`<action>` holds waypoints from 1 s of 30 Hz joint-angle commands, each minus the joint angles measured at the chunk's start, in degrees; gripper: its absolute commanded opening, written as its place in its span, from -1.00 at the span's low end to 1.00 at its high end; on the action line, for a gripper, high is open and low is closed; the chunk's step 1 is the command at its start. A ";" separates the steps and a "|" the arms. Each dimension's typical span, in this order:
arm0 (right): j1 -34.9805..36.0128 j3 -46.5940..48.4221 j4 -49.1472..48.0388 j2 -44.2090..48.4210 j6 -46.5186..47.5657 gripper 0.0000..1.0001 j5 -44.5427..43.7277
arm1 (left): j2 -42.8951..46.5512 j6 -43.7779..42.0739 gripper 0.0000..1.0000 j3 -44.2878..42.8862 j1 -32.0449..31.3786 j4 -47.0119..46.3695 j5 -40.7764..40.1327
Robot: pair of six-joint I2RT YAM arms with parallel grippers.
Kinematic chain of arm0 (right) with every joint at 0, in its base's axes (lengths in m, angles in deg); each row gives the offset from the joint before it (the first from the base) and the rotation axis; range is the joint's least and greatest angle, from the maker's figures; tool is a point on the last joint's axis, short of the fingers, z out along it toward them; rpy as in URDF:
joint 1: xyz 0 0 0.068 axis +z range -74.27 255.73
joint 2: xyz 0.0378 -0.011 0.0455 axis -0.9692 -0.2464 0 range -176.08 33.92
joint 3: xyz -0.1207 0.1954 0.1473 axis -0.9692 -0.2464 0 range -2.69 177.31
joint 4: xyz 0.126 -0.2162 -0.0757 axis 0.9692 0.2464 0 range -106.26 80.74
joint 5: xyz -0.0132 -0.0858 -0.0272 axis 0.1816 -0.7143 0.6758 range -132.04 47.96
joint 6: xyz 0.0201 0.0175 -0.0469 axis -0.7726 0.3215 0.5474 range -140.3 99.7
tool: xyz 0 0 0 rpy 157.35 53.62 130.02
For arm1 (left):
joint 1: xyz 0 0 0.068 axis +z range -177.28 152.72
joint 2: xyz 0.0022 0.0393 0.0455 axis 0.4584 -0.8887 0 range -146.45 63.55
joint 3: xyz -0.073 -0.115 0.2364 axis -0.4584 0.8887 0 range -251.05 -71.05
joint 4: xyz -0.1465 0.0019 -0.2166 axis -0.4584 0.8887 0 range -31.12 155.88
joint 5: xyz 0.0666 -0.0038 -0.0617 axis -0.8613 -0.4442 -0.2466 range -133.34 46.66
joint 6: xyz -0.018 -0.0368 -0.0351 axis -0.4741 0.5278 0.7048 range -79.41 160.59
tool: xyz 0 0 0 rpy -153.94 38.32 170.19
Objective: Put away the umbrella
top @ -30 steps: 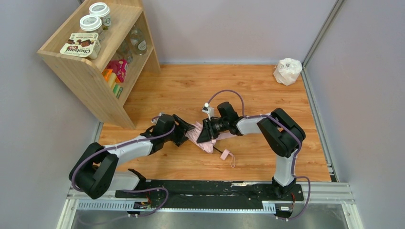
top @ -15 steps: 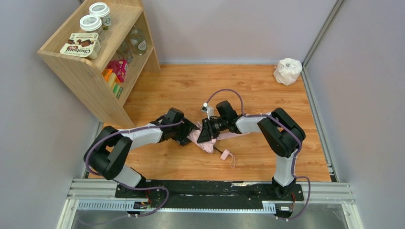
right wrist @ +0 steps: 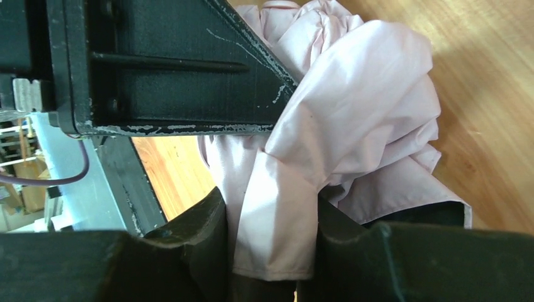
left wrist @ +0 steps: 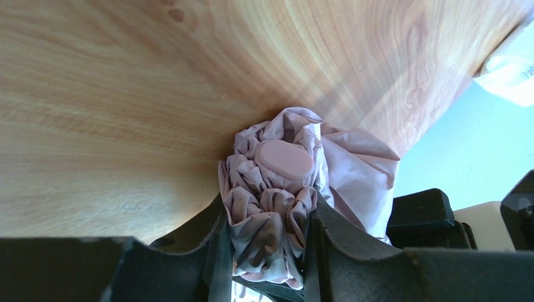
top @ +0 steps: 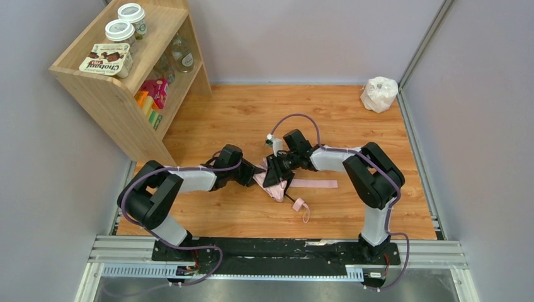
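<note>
The wooden surface (top: 239, 119) sat between pale grey walls, with a wooden shelf (top: 126, 94) of jars and packets at the far left and a small white bag (top: 379, 94) in the far right corner. Near the middle lay the umbrella (top: 274, 187), its pale pink canopy bunched in a loose heap. The small pink handle (top: 298, 204) and wrist loop (top: 306, 216) trailed toward the arm bases, and a flat pink strip (top: 315, 184), probably the closure strap, stretched out to the right.

The left gripper (left wrist: 266, 251) was clamped narrowly on the gathered fabric just behind the capped tip. The right gripper (right wrist: 272, 248) pinched a fold of cloth from the opposite side. The two grippers met almost nose to nose over the bundle.

The step in hand looked like gathering the canopy into a tight roll, so the task seemed well short of done. The next move would likely call for one gripper to hold the bundle firm while the other let go, tucked in the loose pleats and fetched the strip. The thin cloth could easily slip out or spring open once either grip eased.
</note>
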 commanded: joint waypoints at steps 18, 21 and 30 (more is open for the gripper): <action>27.79 -4.94 1.75 10.52 19.62 0.82 -61.63 | -3.24 2.30 -1.00 3.77 -2.47 15.10 -3.32; 30.35 -5.05 -0.47 6.83 18.75 0.64 -76.29 | -4.12 2.74 -1.00 2.71 -2.47 16.87 -1.73; 28.25 -5.74 2.96 6.20 14.26 -1.00 -73.81 | 0.61 -0.06 -1.00 4.02 -2.30 15.73 -2.95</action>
